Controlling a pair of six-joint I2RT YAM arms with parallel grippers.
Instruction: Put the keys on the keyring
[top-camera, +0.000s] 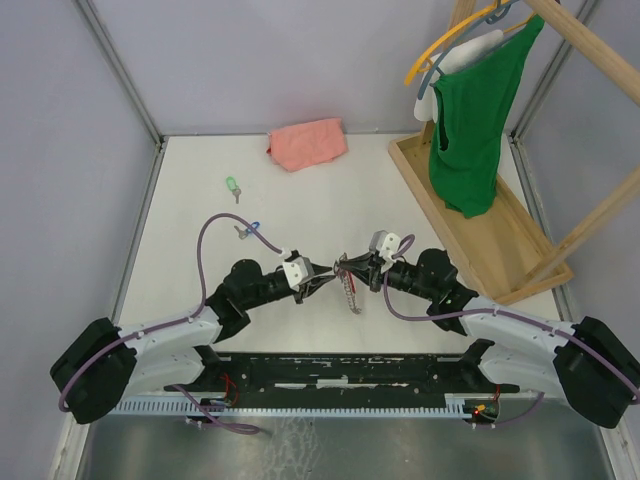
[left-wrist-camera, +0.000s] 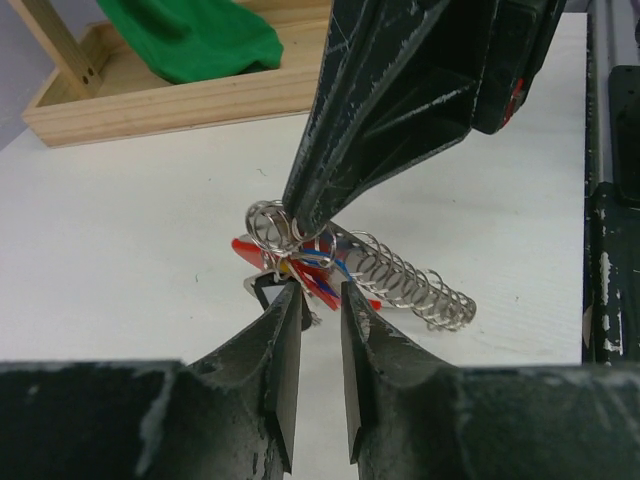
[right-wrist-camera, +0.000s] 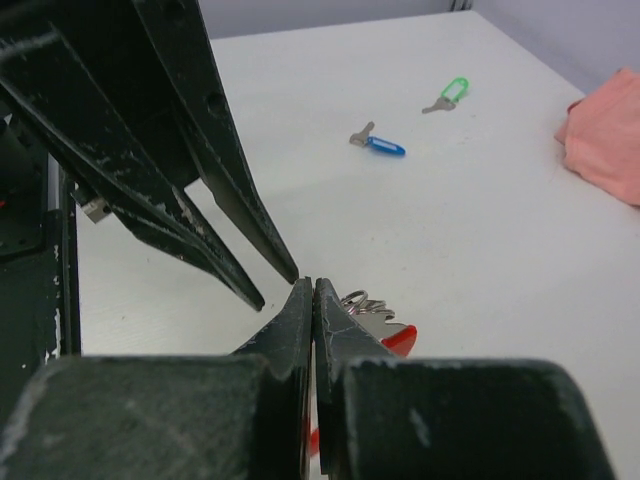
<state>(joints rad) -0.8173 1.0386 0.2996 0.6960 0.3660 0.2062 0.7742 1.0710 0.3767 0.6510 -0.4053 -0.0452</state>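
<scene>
**2 hands tip to tip at the keyring, 2 keys loose on the worktop**

In the overhead view both arms pointed inward, and their tips were almost touching at the centre of the frame, above the white worktop (top-camera: 300, 210). The left hand (left-wrist-camera: 320, 296) was open by a narrow gap. In its own wrist view the 2 fingers rose from the bottom edge with a slit between them. The right wrist view showed the same 2 tips apart in the left half of the frame.

Just past those tips, at the centre of the left wrist view, sat the keyring (left-wrist-camera: 266, 226), a small coil of silver wire, with a red tag (left-wrist-camera: 247, 249) beneath it. A silver spring (left-wrist-camera: 405, 280) ran from the ring toward the lower right and hung above the worktop.

The right hand (right-wrist-camera: 313, 292) was closed, its jaws pressed flat together at the lower centre of its own view. From the left wrist it filled the top of the frame as 1 dark wedge pointing down, its tip against the keyring. Whether it pinched the wire could not be told.

The keys lay well apart from the ring, and neither touched a hand. The blue key (right-wrist-camera: 381, 144) sat in the upper centre of the right wrist view, with the green key (right-wrist-camera: 448, 94) farther up and right. Overhead, both lay left of centre, the blue one just beside the left arm's purple cable (top-camera: 203, 250).

A pink cloth (top-camera: 307, 143) lay at the top centre. A green garment (top-camera: 470, 130) hung over a wooden tray (top-camera: 520, 250) at the upper right.
</scene>
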